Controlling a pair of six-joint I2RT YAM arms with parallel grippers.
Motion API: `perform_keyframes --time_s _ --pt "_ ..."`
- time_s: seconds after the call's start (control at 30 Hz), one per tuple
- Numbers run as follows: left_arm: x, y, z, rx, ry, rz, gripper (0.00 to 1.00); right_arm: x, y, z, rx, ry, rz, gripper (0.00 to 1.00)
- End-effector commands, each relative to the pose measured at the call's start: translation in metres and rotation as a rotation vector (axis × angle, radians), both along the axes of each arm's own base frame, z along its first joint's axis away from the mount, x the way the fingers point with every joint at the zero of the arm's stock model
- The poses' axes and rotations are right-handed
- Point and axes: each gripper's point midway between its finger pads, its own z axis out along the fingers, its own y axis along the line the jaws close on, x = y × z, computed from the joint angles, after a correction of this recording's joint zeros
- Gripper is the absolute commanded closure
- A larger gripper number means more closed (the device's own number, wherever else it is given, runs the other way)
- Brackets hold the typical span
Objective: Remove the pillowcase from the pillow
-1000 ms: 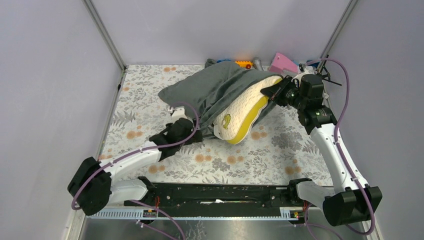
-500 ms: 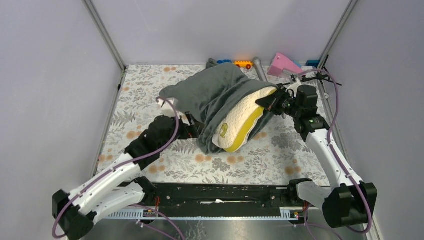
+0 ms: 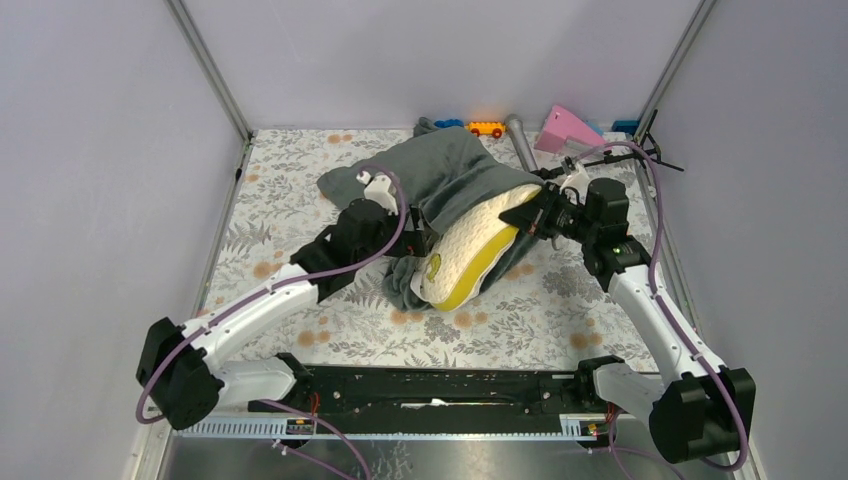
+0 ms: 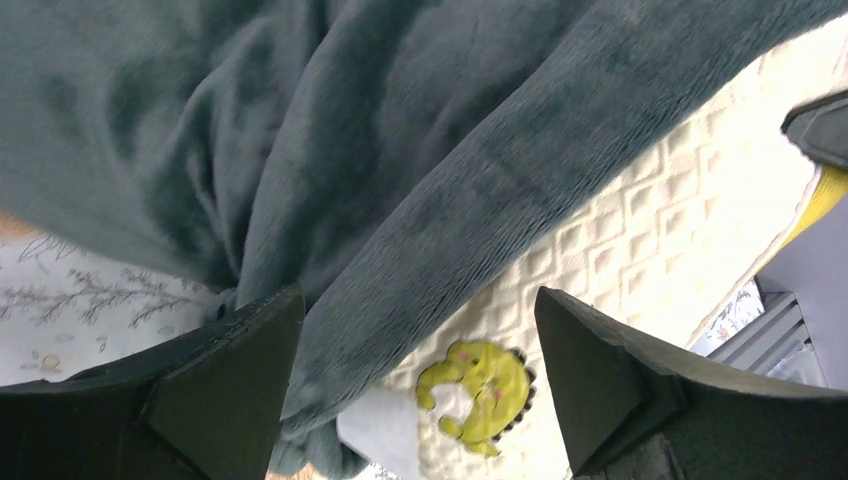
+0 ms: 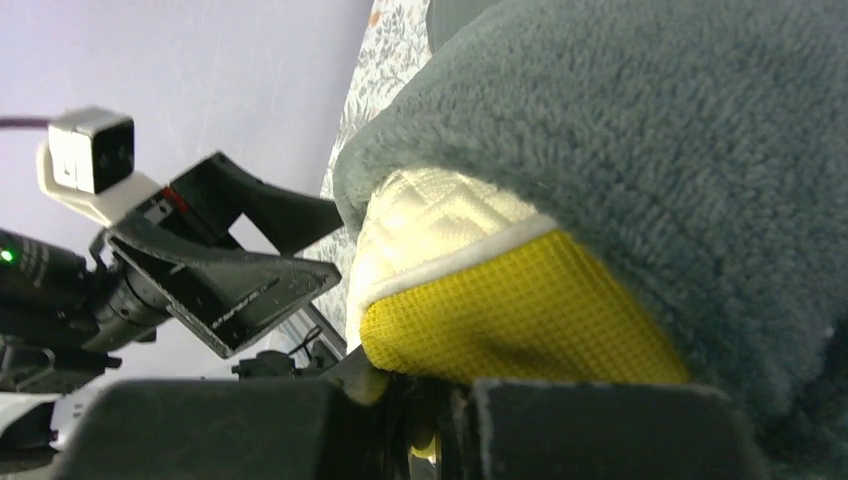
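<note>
The dark grey-green plush pillowcase [image 3: 440,178] covers the far part of the cream quilted pillow [image 3: 478,232], whose near end with the yellow side band sticks out. In the left wrist view the pillowcase [image 4: 400,150] drapes over the pillow [image 4: 660,230], which bears a green dinosaur patch. My left gripper [image 3: 422,243] [image 4: 420,375] is open, jaws wide apart at the pillowcase's edge, holding nothing. My right gripper [image 3: 535,213] [image 5: 440,420] is shut on the pillow's [image 5: 520,320] yellow band at its far right end, with the pillowcase [image 5: 680,140] above. No zebra face shows.
A floral tablecloth [image 3: 290,200] covers the table inside grey walls. Along the back edge lie an orange toy car [image 3: 487,128], a grey cylinder [image 3: 520,142], a pink wedge [image 3: 563,128] and a blue piece [image 3: 627,126]. My left gripper [image 5: 235,275] shows in the right wrist view.
My left gripper moved from the pillow's near left side up and right to the pillowcase's edge. My right gripper drew the pillow's end left and nearer; about as much pillow shows as before.
</note>
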Motion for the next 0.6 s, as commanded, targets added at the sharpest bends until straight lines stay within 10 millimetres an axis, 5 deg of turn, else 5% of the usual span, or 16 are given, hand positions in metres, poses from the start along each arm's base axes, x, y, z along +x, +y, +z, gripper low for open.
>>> perform_keyframes --time_s 0.0,0.23,0.57 --pt "0.016 -0.031 0.054 -0.080 -0.161 -0.097 0.08 -0.023 0.014 0.012 -0.023 -0.084 0.142 1.00" --pt "0.037 -0.051 0.069 -0.009 -0.253 -0.124 0.08 -0.030 0.017 0.010 -0.026 -0.063 0.178 1.00" --pt "0.047 -0.108 0.063 0.011 -0.263 -0.360 0.31 -0.035 0.024 0.016 -0.014 -0.068 0.210 1.00"
